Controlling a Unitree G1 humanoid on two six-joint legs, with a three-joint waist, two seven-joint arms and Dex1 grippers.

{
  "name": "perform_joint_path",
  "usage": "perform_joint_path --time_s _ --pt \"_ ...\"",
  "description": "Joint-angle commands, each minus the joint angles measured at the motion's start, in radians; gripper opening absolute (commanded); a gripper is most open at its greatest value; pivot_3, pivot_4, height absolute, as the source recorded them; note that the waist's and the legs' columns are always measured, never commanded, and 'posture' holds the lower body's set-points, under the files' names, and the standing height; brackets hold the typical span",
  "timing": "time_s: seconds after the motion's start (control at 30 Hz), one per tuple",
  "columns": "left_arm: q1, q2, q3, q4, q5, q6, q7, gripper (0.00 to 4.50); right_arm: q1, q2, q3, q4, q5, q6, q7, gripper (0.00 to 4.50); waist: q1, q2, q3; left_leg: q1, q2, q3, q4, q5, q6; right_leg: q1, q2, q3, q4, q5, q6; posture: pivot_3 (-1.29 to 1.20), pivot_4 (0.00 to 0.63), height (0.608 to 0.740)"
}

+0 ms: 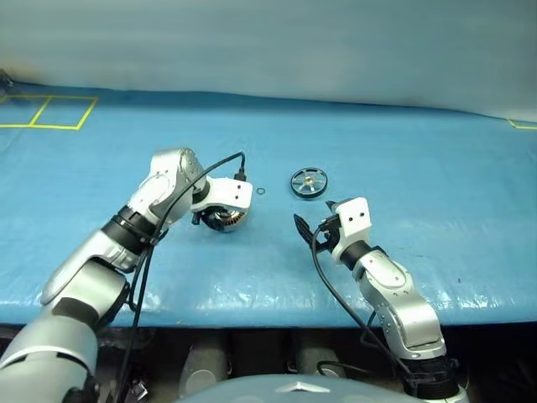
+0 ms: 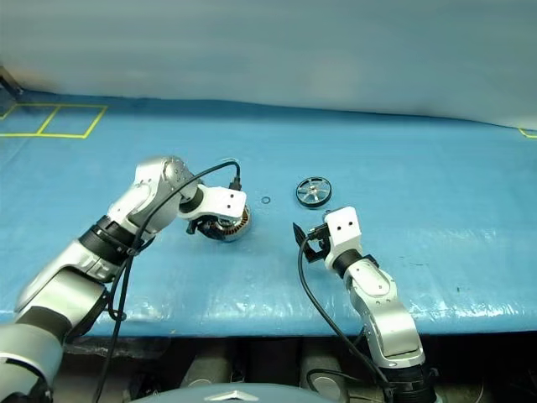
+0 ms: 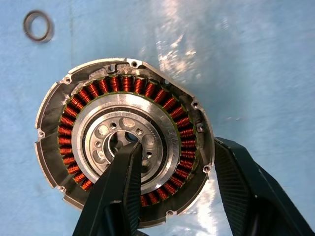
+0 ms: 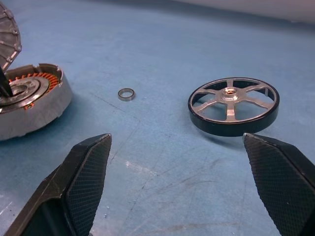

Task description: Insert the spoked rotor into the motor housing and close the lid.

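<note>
Right now we've got the motor housing (image 3: 123,142) on the blue worktop (image 1: 403,151), lid (image 4: 9,34) swung up & open, copper windings showing. Left gripper (image 3: 170,182) points steeply down over it; one finger sits in the centre bore, the other outside the rim, so the fingers straddle the housing wall w/ a gap between them. We can't tell if they actually pinch it. Left arm is bent, wrist cocked over the housing.

A tiny ring (image 1: 261,191) lies loose just beyond the housing, not part of the job.

Spoked rotor (image 1: 309,182) lies flat, well apart from the housing, untouched. Right gripper (image 4: 177,162) is held nearly level just short of it, fingers wide apart, nothing in them.

Step in hand, as we judge it: shift the housing w/ the left, while the right waits open by the rotor. After that, grip the rotor by the dark rim, keep it flat, and get the left finger out of the bore before lowering, hub centred, no tilt.
</note>
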Motion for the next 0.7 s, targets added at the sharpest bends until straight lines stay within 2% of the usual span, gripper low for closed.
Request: perform_joint_path --time_s 0.03,0.7 --pt "0.050 -0.003 -0.023 -0.116 -0.044 -0.015 -0.027 1.88 -0.014 0.004 -0.005 -0.015 0.004 -0.020 0.008 4.50 0.006 0.000 0.000 0.000 0.000 0.000 0.000 0.000 0.000 0.000 0.000 0.000 0.000 -0.001 -0.001 0.00 0.150 0.740" --pt "0.024 -0.103 -0.107 -0.102 -0.044 -0.229 -0.018 1.88 0.023 0.015 -0.024 -0.034 0.003 -0.026 -0.012 4.50 0.025 0.001 0.000 0.001 -0.003 -0.002 0.002 0.001 0.001 0.004 0.000 0.001 0.000 -0.003 -0.002 0.00 0.150 0.740"
